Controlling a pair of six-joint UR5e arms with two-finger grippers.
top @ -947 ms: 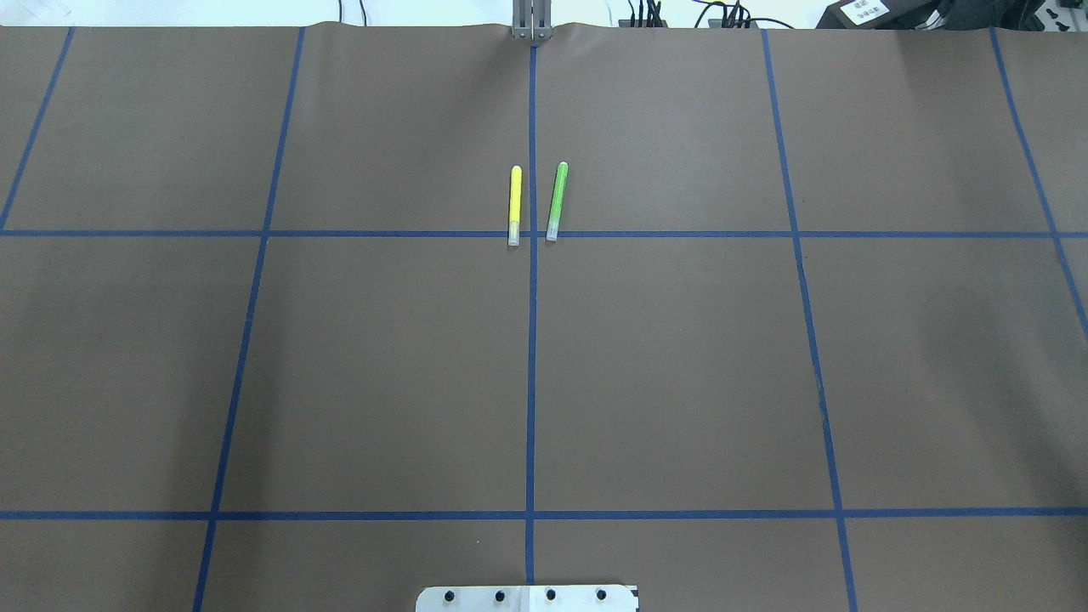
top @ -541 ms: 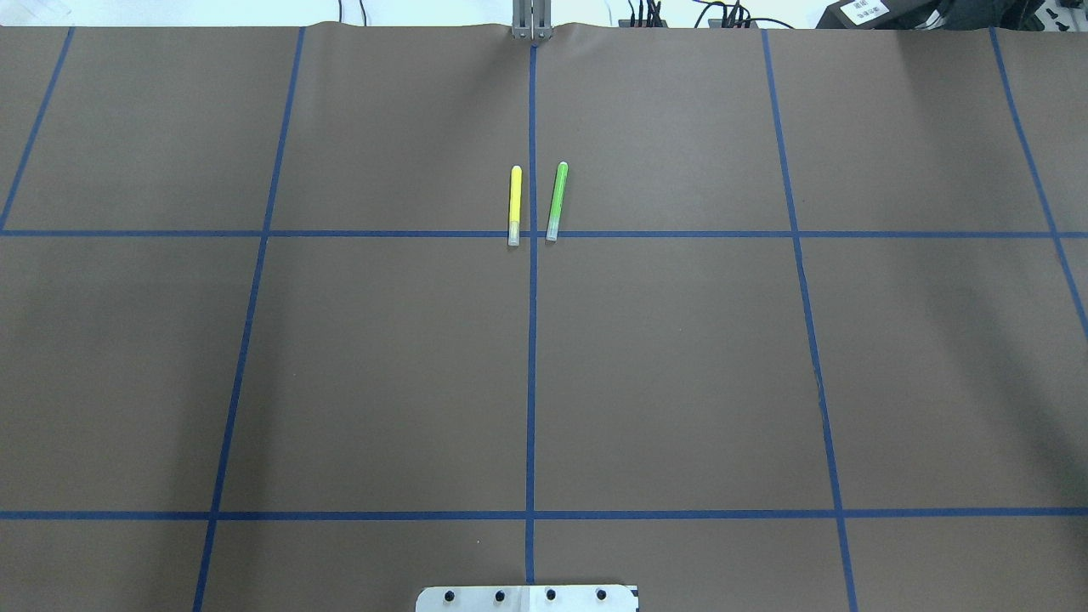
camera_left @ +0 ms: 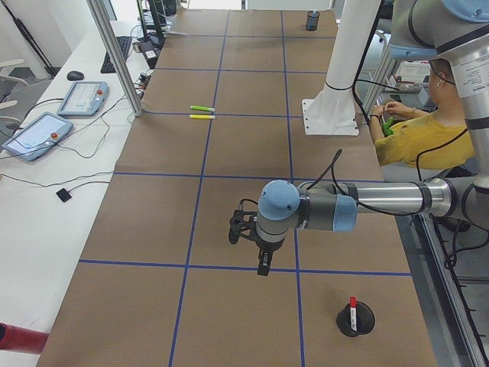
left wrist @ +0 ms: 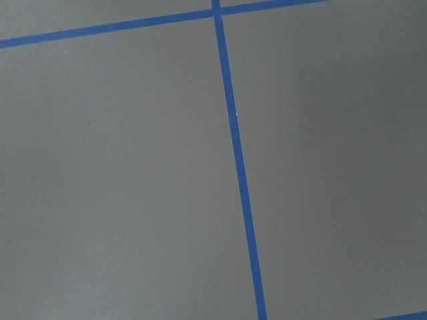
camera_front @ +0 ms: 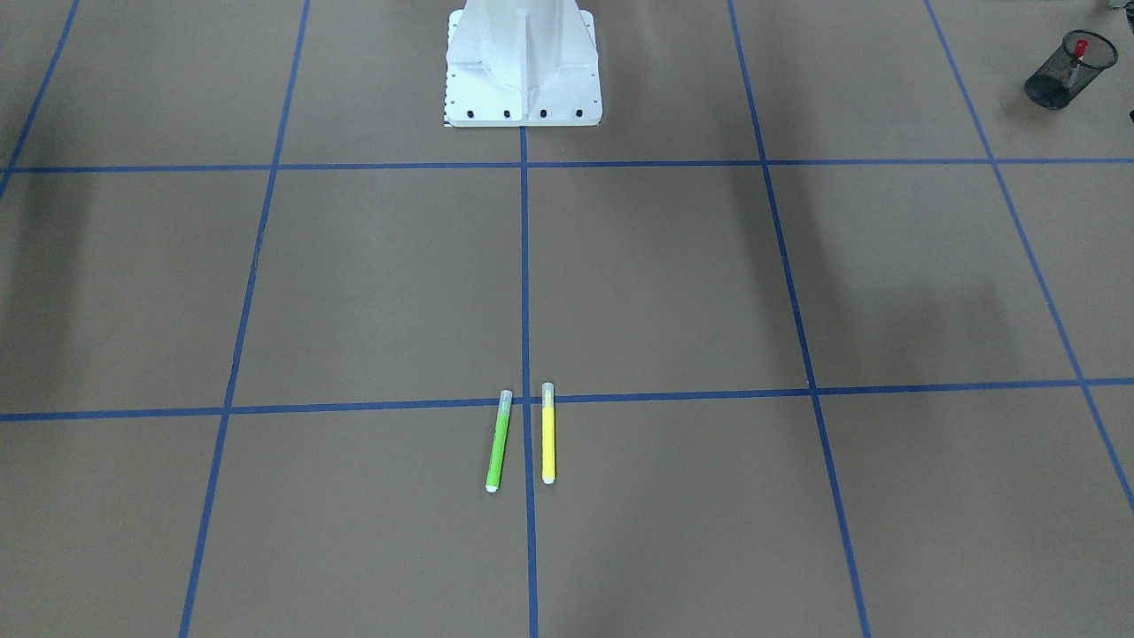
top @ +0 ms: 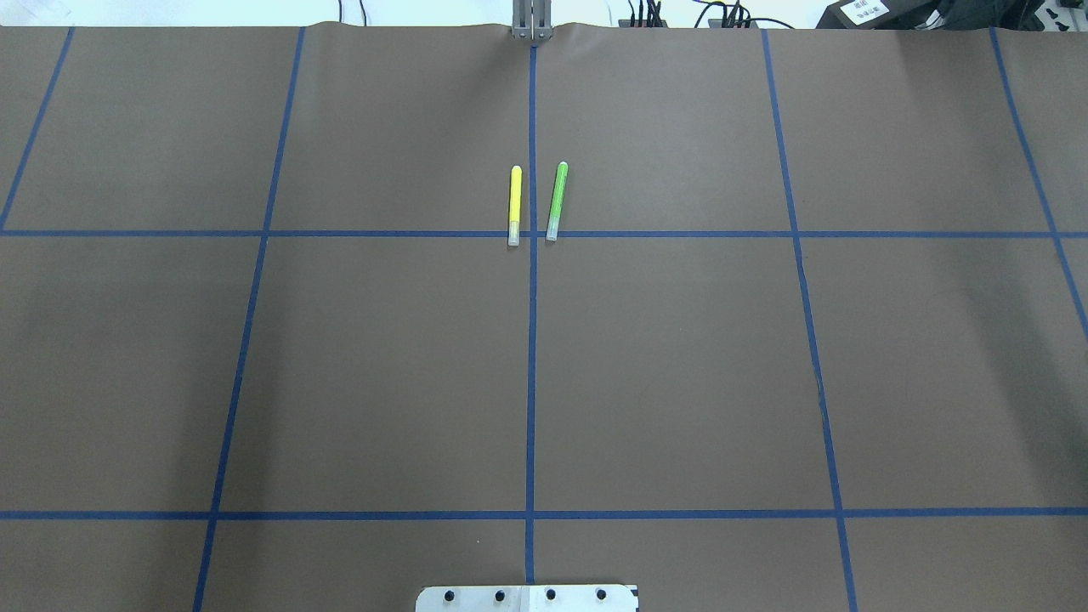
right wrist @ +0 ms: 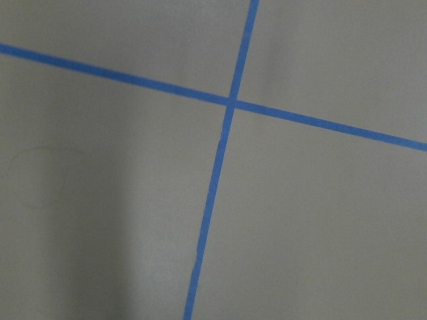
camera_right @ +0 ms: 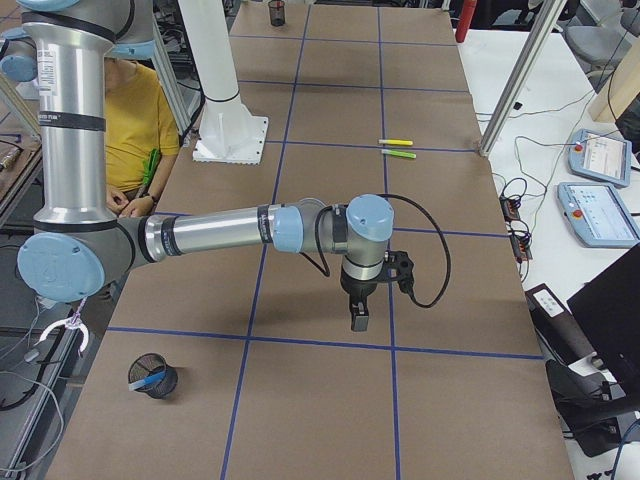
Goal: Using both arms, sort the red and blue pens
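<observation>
- Black wire-mesh cup (camera_left: pixel 363 325), round, standing at the left end of the surface (top: pixel 382 382). Contents: one red pen (camera_left: pixel 352 307), white barrel, red cap showing above the rim.
- Silver-grey left arm (camera_left: pixel 390 200), smooth tubes with light-blue joint caps, reaching over the surface near that cup. Left gripper (camera_left: pixel 263 266), black, points down above a tape line. It is open.
- Brown matte paper covers the surface, ruled into squares by blue tape. Both wrist cameras show only this paper and tape.
- Yellow marker (top: pixel 514 204), slim, with a translucent cap, lying flat just left of the centre tape line.
- Green marker (top: pixel 557 201), same shape and cap, lying just right of that line, nearly parallel to the yellow marker and apart from it.
- Right arm (camera_right: pixel 210 232), same build as the left. Right gripper (camera_right: pixel 359 318), black, hangs pointing down. It is open.
- Second black wire-mesh cup (camera_right: pixel 168 385), at the right end of the surface. Contents: one blue pen (camera_right: pixel 148 380), slim, leaning inside.
</observation>
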